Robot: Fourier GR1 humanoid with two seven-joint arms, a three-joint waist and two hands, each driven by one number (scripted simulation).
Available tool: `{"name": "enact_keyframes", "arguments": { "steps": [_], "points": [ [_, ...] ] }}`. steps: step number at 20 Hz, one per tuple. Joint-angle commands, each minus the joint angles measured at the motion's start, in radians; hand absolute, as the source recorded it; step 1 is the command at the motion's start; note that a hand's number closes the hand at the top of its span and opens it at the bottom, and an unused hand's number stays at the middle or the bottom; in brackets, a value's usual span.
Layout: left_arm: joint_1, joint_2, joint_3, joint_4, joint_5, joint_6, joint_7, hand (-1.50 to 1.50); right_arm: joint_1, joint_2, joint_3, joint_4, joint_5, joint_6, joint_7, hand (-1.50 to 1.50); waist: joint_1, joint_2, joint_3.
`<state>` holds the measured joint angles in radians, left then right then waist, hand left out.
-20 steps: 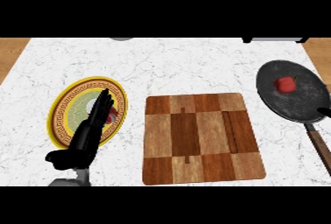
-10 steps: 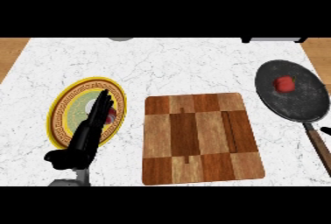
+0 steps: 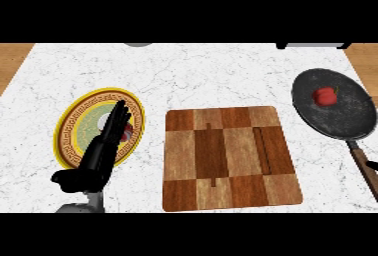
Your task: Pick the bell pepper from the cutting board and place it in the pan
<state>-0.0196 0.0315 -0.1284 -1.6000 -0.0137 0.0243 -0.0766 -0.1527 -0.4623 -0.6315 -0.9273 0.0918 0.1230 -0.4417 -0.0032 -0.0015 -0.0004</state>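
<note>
Left hand [image 3: 100, 152] at lower left, fingers [image 3: 118, 117] straight and pointing up, thumb out sideways, grey forearm below

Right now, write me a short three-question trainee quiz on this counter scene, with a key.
1. True or false: the bell pepper lies on the cutting board.
2. Which item does the left robot hand show over? A) pan B) plate C) cutting board
3. Fill in: the pan's handle points toward the view's ______ edge.

Key
1. False; the pepper sits in the pan, and nothing lies on the board.
2. B; straight fingers lie over the yellow-rimmed plate.
3. Lower.
</note>
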Motion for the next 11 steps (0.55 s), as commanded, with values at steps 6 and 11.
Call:
{"name": "enact_keyframes", "arguments": {
  "steps": [6, 11],
  "points": [
    [-0.016, -0.015, 0.017, 0.053, -0.013, -0.015, -0.037, 0.0, 0.08, 0.021, 0.058, -0.11, -0.028, -0.052, 0.041, -1.5, 0.002, 0.001, 0.0],
    [0.023, 0.004, 0.018, -0.01, 0.001, -0.035, -0.007, 0.0, 0.038, -0.025, 0.082, -0.064, 0.068, -0.145, 0.011, -1.5, 0.006, 0.001, 0.001]
  ]
}}
